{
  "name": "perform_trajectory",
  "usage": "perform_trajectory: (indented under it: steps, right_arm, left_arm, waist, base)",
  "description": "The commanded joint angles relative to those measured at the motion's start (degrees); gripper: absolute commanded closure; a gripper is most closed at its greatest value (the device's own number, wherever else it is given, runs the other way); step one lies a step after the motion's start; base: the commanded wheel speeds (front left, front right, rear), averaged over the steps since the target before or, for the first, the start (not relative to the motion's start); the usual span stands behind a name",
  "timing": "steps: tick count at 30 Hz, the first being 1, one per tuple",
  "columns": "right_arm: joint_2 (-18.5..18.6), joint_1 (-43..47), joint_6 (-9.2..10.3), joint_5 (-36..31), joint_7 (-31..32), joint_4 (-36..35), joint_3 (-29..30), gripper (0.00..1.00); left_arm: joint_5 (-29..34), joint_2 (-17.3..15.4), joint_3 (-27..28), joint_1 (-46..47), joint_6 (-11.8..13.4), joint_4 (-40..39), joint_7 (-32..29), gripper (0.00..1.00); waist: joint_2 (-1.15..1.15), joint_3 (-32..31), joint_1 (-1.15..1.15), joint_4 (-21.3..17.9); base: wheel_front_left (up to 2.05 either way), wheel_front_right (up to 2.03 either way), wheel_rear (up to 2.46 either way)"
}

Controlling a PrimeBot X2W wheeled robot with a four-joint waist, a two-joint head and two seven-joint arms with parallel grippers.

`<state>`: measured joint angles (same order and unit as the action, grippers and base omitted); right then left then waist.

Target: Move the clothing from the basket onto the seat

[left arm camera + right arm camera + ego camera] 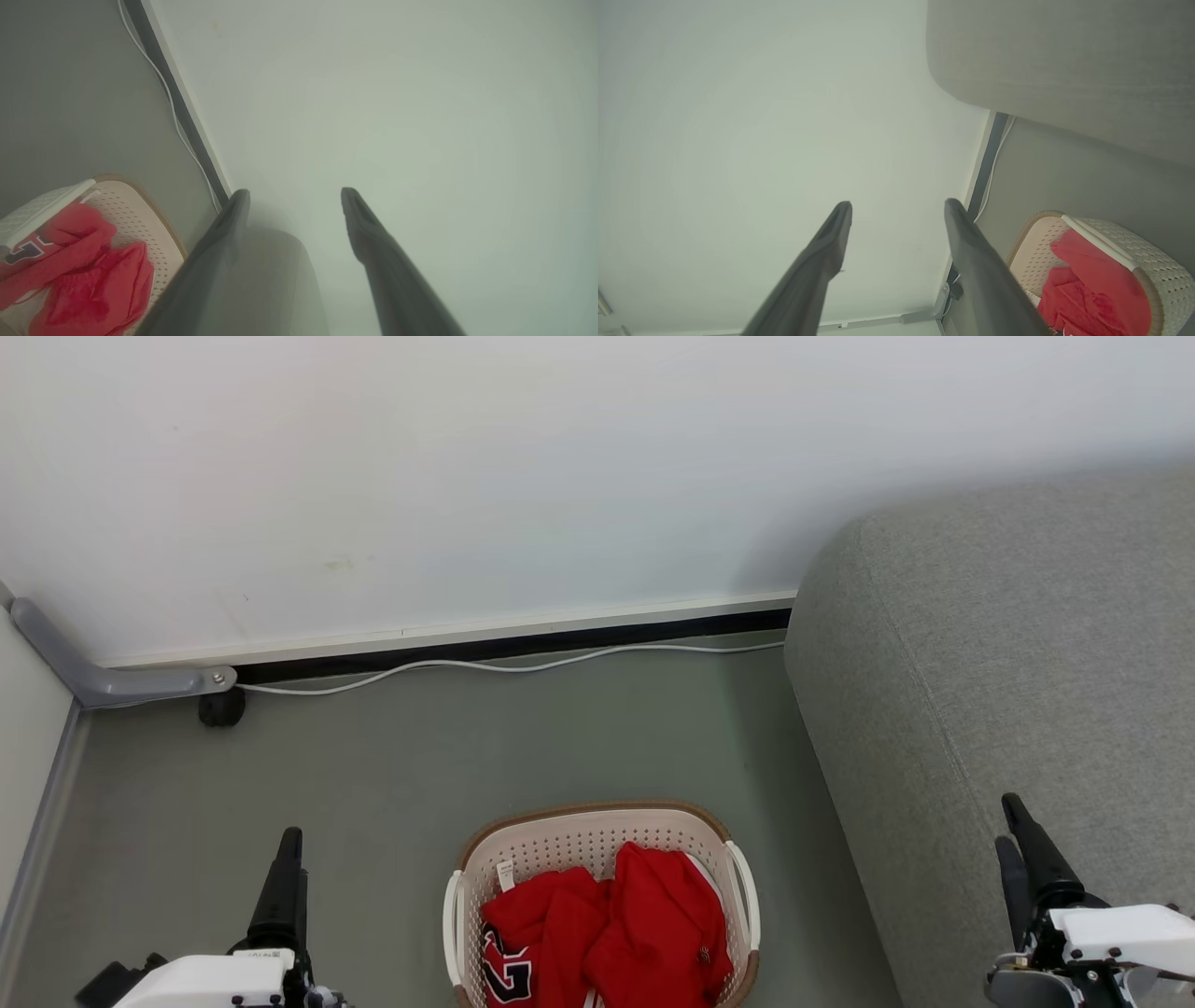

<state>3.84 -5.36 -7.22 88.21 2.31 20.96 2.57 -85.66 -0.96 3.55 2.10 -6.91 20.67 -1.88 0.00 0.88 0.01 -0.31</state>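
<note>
L gripper (294, 193) & R gripper (899, 204) were both spread wide w/ nothing held, clothing (616, 924) sat bunched in basket (597, 810) just left of seat (1008, 663), so IMO drop 1 gripper onto the top fold, pinch deep, lift clear.

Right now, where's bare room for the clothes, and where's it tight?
Bare: sofa top, right of the basket; floor between basket and cable by the wall. Tight: inside the basket, mostly red clothes.
</note>
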Motion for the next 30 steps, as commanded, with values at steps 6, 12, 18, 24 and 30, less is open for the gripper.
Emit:
perform_trajectory:
  steps: [6, 12, 18, 24, 30]
  right_arm:
    - [2.6, -4.4, -0.20, -4.3, -1.9, -0.3, -2.0, 0.00]
    - [3.0, -5.4, -0.20, -10.0, -2.9, -0.1, -2.1, 0.00]
    - [3.8, -7.1, -0.21, -19.4, -4.6, 0.6, -2.7, 0.00]
    - [4.4, -8.2, -0.22, -24.1, -5.6, 1.3, -3.4, 0.00]
    - [5.2, -9.3, -0.22, -28.3, -6.6, 2.2, -4.5, 0.00]
  left_arm:
    - [7.7, -0.8, 1.5, 4.2, -0.2, -1.6, 1.4, 0.00]
    - [15.6, -0.7, 2.6, 4.7, -0.2, -1.7, 2.5, 0.00]
    - [27.2, -0.7, 3.2, 5.9, 0.7, -1.5, 4.1, 0.00]
    - [33.3, -0.8, 2.8, 6.5, 1.3, -1.2, 5.1, 0.00]
    - [38.4, -1.0, 2.7, 7.2, 1.9, -0.6, 6.2, 0.00]
  waist:
    - [0.00, 0.1, -0.01, -0.1]
    - [0.00, 0.2, -0.01, -0.3]
    - [0.00, 0.7, -0.01, -0.6]
    - [0.00, 0.8, -0.01, -0.7]
    - [0.00, 1.0, -0.01, -0.8]
  base:
    - [0.00, 0.00, 0.00]
    - [0.00, 0.00, 0.00]
    - [0.00, 0.00, 0.00]
    - [0.00, 0.00, 0.00]
    - [0.00, 0.00, 0.00]
